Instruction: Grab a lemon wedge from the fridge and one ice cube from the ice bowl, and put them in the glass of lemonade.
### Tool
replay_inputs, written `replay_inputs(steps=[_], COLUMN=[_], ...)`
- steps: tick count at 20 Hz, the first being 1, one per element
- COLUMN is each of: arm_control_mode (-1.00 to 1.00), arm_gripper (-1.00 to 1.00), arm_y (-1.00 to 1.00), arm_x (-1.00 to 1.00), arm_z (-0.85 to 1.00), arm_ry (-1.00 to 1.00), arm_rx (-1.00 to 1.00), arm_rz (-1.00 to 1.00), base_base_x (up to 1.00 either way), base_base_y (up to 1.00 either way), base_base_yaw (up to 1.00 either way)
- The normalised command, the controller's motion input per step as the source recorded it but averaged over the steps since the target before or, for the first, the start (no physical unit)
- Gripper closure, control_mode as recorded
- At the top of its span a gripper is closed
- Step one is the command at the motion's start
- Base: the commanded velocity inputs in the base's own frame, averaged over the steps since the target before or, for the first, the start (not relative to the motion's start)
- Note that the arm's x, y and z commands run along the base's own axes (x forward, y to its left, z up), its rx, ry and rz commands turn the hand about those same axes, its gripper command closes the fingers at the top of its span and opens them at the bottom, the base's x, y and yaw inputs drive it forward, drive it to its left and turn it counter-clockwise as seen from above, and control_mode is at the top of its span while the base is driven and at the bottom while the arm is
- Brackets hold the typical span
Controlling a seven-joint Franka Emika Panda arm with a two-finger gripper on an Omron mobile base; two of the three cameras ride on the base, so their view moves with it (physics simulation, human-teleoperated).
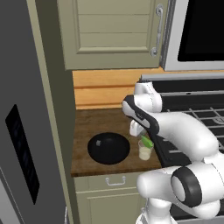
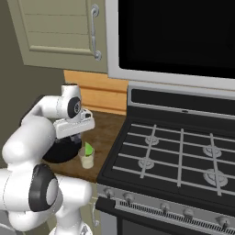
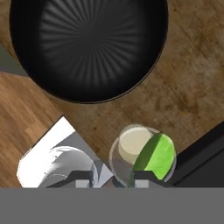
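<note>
My gripper (image 1: 141, 134) (image 2: 84, 137) (image 3: 111, 177) hangs just over the glass of lemonade (image 1: 145, 152) (image 2: 86, 159) (image 3: 131, 148), shut on the lemon wedge (image 1: 147, 141) (image 2: 88, 149) (image 3: 155, 157). The green-yellow wedge sits tilted over the glass's rim on the stove side. The small glass stands on the wooden counter (image 1: 92, 124) near its front edge. Just to its left lies the glossy black ice bowl (image 1: 108, 148) (image 2: 59, 151) (image 3: 87, 48); its inside looks black and ribbed. The grey fridge (image 1: 22, 131) fills the left edge.
A black gas stove (image 1: 197, 113) (image 2: 174, 151) borders the counter right beside the glass. A beige wall cabinet (image 1: 113, 30) (image 2: 59, 32) and a microwave (image 1: 201, 30) (image 2: 174, 32) hang above. A drawer handle (image 1: 115, 180) sits below the counter's front edge.
</note>
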Motion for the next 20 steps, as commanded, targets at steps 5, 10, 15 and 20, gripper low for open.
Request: replay_inputs(steps=[5, 10, 15, 20], arm_control_mode=[-1.0, -1.0, -1.0, -1.0], arm_gripper=[1.0, 1.0, 1.0, 1.0], arm_y=[-0.01, -0.13, -0.18, 0.0], arm_x=[0.18, 0.14, 0.23, 0.14], arm_z=[-0.14, -0.25, -0.23, 0.0], arm_ry=[0.0, 0.0, 0.0, 0.0], arm_rx=[0.0, 0.05, 0.05, 0.0], arm_rz=[0.02, 0.02, 0.01, 0.0], base_base_x=[0.0, 0.0, 0.0, 0.0], base_base_y=[0.0, 0.0, 0.0, 0.0], base_base_yaw=[0.0, 0.0, 0.0, 0.0])
